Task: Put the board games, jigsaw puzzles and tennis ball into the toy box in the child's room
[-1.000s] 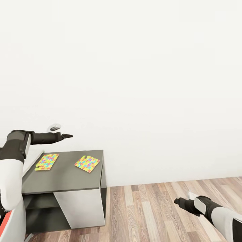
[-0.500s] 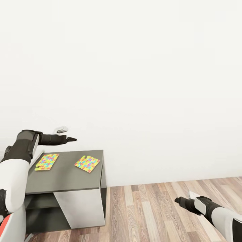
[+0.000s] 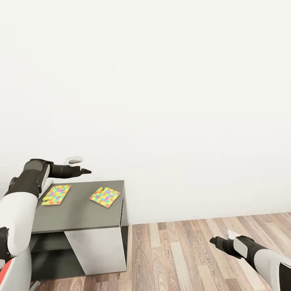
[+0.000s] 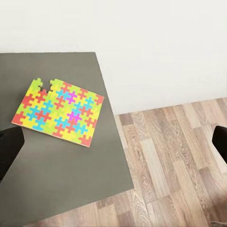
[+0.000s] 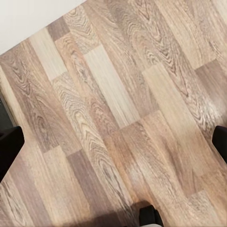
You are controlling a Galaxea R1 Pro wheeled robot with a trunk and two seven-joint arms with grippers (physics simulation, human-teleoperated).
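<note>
A: Puzzles first. Where do they lie?

B: Two jigsaw puzzles lie flat on the dark grey worktop (image 3: 81, 210). The left jigsaw puzzle (image 3: 56, 194) sits near the worktop's left side. The right jigsaw puzzle (image 3: 105, 197) lies apart from it, turned at an angle, nearer the right edge, with one piece missing at its back edge.

A: And the arms?

B: The left end effector (image 3: 83, 171) hangs above the back of the worktop, above and between the two puzzles. From the left wrist camera, its fingers (image 4: 9, 146) stand wide apart with nothing between them. The right end effector (image 3: 214, 241) is high over the wooden floor (image 3: 178, 250), well apart from the worktop, fingers (image 5: 8, 145) likewise spread and empty.

A: Behind it all?

B: A plain white wall (image 3: 161, 101).
</note>
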